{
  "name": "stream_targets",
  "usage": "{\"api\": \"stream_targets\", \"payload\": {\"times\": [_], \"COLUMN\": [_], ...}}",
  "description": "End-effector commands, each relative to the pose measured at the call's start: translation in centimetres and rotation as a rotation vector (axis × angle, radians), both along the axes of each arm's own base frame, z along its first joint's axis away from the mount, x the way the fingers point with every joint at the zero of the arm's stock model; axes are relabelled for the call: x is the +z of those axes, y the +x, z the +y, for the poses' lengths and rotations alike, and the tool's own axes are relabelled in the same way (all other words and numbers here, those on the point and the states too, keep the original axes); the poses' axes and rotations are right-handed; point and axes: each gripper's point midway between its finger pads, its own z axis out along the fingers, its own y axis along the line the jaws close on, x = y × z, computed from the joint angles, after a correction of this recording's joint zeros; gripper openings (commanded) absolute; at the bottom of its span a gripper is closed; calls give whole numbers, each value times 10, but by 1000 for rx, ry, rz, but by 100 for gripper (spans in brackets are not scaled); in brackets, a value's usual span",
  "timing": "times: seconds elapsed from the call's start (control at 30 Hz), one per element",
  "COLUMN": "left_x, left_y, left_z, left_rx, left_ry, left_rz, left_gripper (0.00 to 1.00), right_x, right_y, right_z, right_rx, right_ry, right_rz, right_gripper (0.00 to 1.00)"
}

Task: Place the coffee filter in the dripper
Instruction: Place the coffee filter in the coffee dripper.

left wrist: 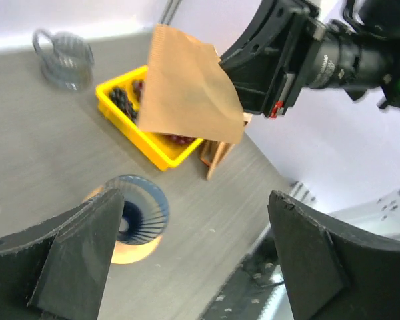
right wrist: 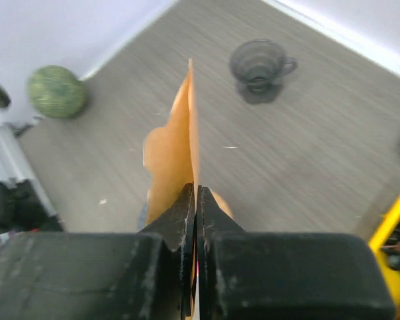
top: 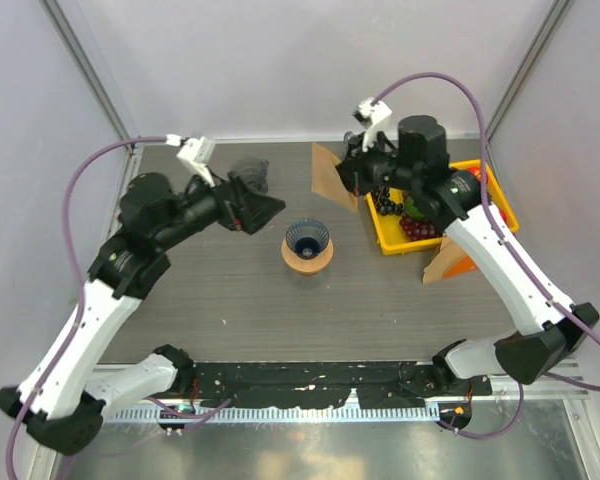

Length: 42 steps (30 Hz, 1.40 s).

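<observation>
The dripper (top: 307, 241) is a blue ribbed cone on a round wooden base at the table's middle; it also shows in the left wrist view (left wrist: 139, 212). My right gripper (top: 348, 180) is shut on the brown paper coffee filter (top: 328, 176) and holds it in the air, behind and to the right of the dripper. In the right wrist view the filter (right wrist: 173, 143) stands edge-on between the closed fingers (right wrist: 195, 195), hiding most of the dripper below. My left gripper (top: 268, 211) is open and empty, just left of the dripper, with the filter (left wrist: 187, 93) ahead of it.
A yellow bin (top: 390, 243) with dark fruit sits at the right, with a brown filter stand (top: 446, 262) in front of it. A grey cup-shaped dripper (top: 251, 176) stands at the back. A green ball (right wrist: 57, 91) lies near the wall.
</observation>
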Motion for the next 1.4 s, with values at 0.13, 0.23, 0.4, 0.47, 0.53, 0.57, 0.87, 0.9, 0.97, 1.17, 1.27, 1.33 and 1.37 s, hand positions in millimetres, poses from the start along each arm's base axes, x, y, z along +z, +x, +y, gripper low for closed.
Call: {"api": "stream_targets", "payload": {"times": [0.13, 0.23, 0.4, 0.47, 0.53, 0.57, 0.87, 0.9, 0.97, 1.17, 1.27, 1.33, 1.37], "left_x": [8, 7, 16, 20, 21, 21, 26, 25, 24, 24, 28, 28, 29], "left_y": [-41, -47, -43, -49, -55, -57, -65, -67, -69, -73, -76, -77, -74], "left_z": [11, 2, -7, -13, -19, -22, -32, -32, -33, -33, -34, -35, -34], "left_rx": [-400, -478, -498, -543, -574, -584, -661, -669, -681, -699, -704, -701, -675], "left_ry": [169, 134, 86, 62, 54, 49, -11, -15, -20, -24, -28, -29, -27], "left_rz": [-449, -415, -387, -399, -410, -410, -389, -385, -389, -409, -435, -450, -455], "left_gripper": [81, 77, 70, 66, 61, 59, 31, 29, 29, 4, 0, 0, 0], "right_x": [77, 86, 95, 94, 93, 93, 93, 94, 92, 89, 83, 79, 76], "right_y": [-101, -114, -129, -133, -136, -137, -146, -147, -149, -153, -151, -149, -147], "right_z": [19, 20, 25, 26, 27, 27, 25, 24, 24, 24, 26, 29, 29], "right_rx": [473, 540, 617, 631, 641, 646, 669, 676, 685, 713, 717, 714, 705], "right_ry": [391, 420, 446, 451, 453, 453, 450, 450, 448, 442, 434, 425, 410], "right_rz": [61, 62, 52, 50, 48, 47, 35, 33, 41, 62, 90, 106, 115], "right_gripper": [5, 5, 5, 5, 5, 5, 5, 5, 5, 5, 9, 34, 41]}}
